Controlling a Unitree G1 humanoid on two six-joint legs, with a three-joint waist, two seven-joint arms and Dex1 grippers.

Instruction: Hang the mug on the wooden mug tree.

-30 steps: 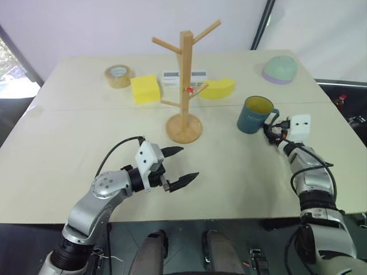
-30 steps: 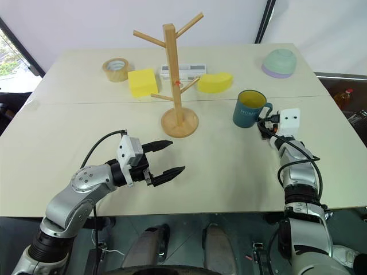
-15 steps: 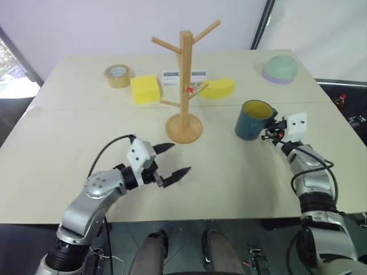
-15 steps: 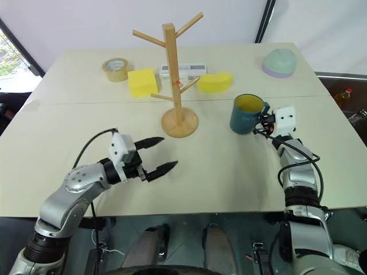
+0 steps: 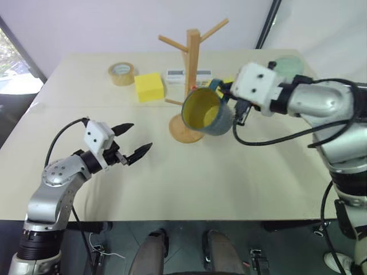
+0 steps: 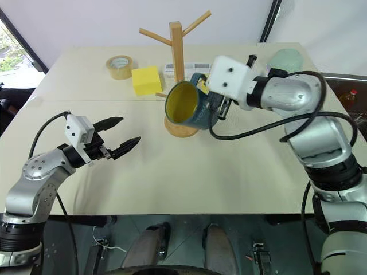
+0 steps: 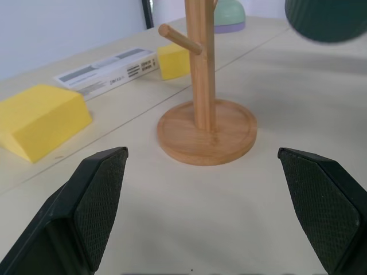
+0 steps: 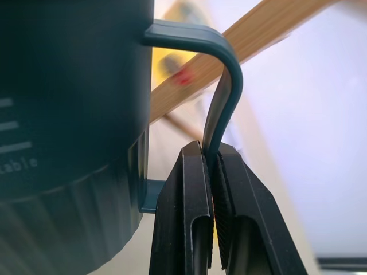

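Left eye view: beige desk (image 5: pixel 172 189), pale wall behind, window at far left. Right claw (image 5: pixel 227 97), centre frame, pinches the mug (image 5: pixel 206 112) by its handle, mug lifted and tipped, yellow mouth toward camera, in front of the wooden mug tree (image 5: pixel 192 86). Left claw (image 5: pixel 136 140), lower left, spread wide, empty.

Left wrist view: fingers (image 7: pixel 97 200) wide apart, tree base (image 7: pixel 206 132) between them.

Right wrist view: jaws clamped on handle (image 8: pixel 221 86).

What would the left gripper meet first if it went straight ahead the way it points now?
Most likely the round base of the light wooden mug tree, which lies centred between the open left gripper's black fingers. The bare table before it looks free, though depth is uncertain.
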